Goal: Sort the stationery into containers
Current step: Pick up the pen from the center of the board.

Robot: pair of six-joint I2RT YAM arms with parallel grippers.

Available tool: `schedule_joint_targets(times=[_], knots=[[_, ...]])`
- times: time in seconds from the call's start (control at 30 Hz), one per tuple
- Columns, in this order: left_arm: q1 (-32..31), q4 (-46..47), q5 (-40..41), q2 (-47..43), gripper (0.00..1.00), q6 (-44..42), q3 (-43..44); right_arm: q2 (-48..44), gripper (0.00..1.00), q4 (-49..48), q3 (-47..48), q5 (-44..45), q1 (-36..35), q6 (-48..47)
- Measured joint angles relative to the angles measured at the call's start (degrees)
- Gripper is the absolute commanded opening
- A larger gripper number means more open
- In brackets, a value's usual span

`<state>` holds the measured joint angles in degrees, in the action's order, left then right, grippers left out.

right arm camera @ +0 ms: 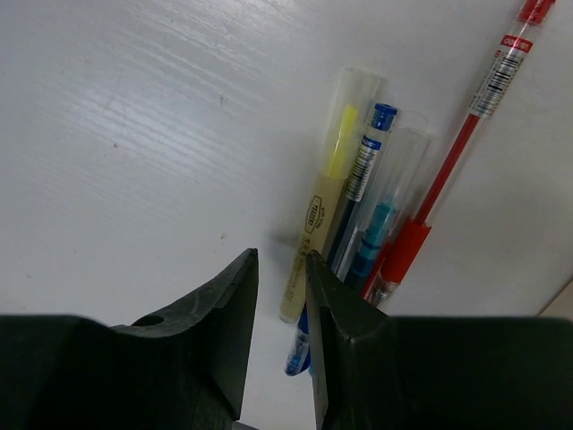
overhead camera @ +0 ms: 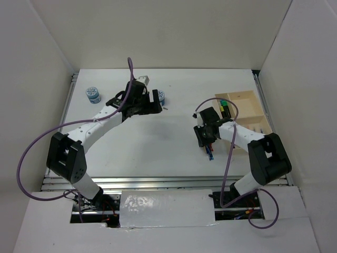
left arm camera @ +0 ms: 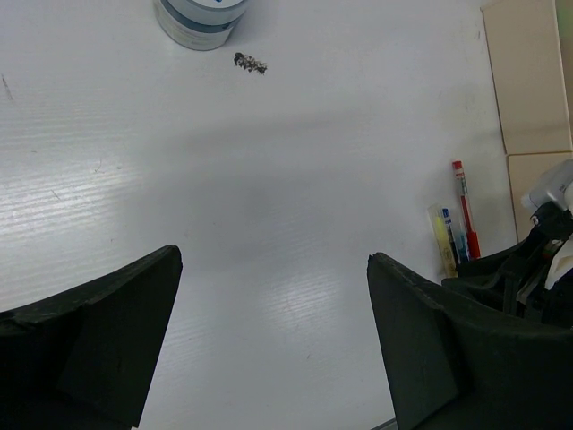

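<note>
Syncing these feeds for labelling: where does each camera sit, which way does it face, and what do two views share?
Top: above and behind, looking down on table, tray, left arm and right arm.
Left wrist: on that arm, facing across the table toward a pot; open left gripper below.
Right wrist: low over pens, facing down; right gripper at bottom.
Shared: the red pen shows in both wrist views.

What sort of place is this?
Probably a lab test cell, not an office: white table boxed in by plain white panels, with purple cables looping off left arm and right arm.
</note>
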<state>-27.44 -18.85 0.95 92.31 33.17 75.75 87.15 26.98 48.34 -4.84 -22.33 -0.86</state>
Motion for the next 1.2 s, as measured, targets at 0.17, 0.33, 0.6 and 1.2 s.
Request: schedule_joint_targets(times=[0.17,0.33,0.6,1.2], knots=[[0.0,0.0,0.0,0.0,0.97,0.0,0.0,0.6,0.37,0.0,0.0,0.1,0.2,0.0],[0.0,0.0,-0.7,0.0,0.97,0.0,0.0,1.5,0.36,-0.3,0.0,0.1,0.5,0.0],[0.0,0.0,-0.9,0.0,0.97,0.0,0.0,2.1,0.28,-0.4,0.0,-0.3,0.1,-0.1],[0.0,0.0,-1.2,0.0,0.96,0.0,0.0,7.8,0.06,-0.2,5.1,-0.3,-2.9,0.0]])
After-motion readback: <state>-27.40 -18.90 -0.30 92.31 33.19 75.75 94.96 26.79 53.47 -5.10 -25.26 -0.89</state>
